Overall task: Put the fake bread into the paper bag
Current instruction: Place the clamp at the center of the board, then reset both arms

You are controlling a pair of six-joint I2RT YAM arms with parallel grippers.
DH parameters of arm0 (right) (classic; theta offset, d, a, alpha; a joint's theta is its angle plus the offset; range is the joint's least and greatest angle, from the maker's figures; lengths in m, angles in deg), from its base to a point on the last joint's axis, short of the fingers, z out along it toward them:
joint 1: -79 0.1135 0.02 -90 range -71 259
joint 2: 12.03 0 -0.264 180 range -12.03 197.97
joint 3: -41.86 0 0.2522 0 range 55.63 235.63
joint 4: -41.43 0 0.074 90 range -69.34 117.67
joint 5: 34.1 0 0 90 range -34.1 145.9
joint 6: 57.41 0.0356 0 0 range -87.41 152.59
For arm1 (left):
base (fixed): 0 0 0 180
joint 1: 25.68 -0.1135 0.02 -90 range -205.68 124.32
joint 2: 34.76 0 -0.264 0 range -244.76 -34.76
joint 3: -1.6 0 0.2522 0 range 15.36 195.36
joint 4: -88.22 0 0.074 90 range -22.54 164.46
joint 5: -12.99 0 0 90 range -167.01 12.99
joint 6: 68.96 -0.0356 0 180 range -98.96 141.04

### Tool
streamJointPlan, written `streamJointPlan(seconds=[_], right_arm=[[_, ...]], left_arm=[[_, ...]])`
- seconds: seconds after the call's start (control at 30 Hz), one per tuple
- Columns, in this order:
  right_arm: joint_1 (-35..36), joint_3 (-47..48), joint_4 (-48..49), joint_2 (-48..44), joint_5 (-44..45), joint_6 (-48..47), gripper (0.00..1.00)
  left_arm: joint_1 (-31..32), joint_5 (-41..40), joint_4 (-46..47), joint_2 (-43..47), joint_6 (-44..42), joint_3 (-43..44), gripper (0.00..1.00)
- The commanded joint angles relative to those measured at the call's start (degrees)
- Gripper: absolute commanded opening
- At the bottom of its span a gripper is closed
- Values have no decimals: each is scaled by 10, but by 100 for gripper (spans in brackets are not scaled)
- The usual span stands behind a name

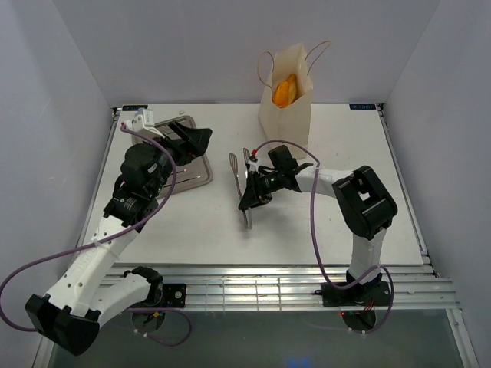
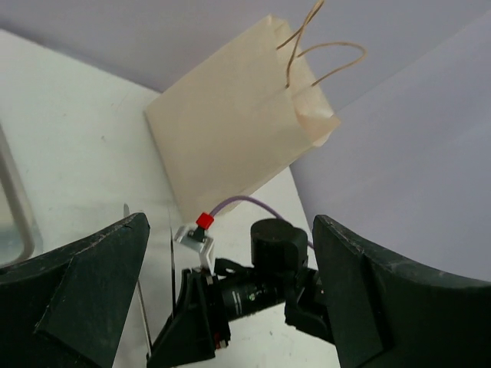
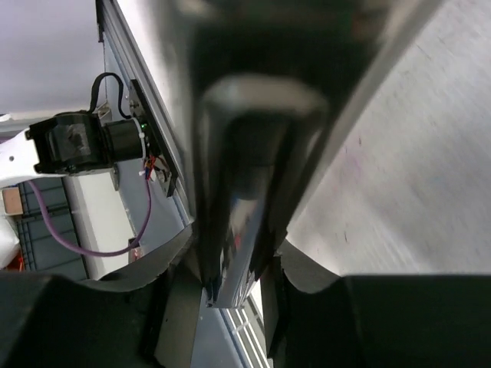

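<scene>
The cream paper bag (image 1: 288, 115) stands upright at the back of the table, and golden-orange fake bread (image 1: 284, 90) shows in its open top. The bag also shows in the left wrist view (image 2: 230, 138), where no bread is seen. My left gripper (image 1: 201, 140) hovers over the steel tray (image 1: 188, 175), open and empty, with its jaws wide apart (image 2: 229, 253). My right gripper (image 1: 250, 196) is low over the table in front of the bag, shut on the silver tongs (image 1: 245, 218). The tongs' handle sits between its fingers (image 3: 238, 230).
The steel tray's rim shows at the left edge of the left wrist view (image 2: 15, 207). The right arm (image 2: 261, 287) and the tongs' thin blades (image 2: 143, 310) lie between my left gripper and the bag. White walls close in the table.
</scene>
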Motion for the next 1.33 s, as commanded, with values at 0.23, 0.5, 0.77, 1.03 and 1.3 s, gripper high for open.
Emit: streamJointPlan(seconds=[0.23,0.5,0.77,1.03,1.3], right_arm=[[47,36,70,69,61,32,42],[49,22,32,47,177,-3,58],[57,22,-85,-26,349,-69,90],[92,-31,-181,-177,481,-82,90],[180,-252,-157,-434,583,5,90]], left_arm=[[-2,19,-118,85,-4,-10,98],[-2,31,-151,111,-12,-11,98],[-2,49,-177,111,11,-23,98],[-2,95,-168,119,64,-76,98],[-2,132,-78,202,144,-264,98]])
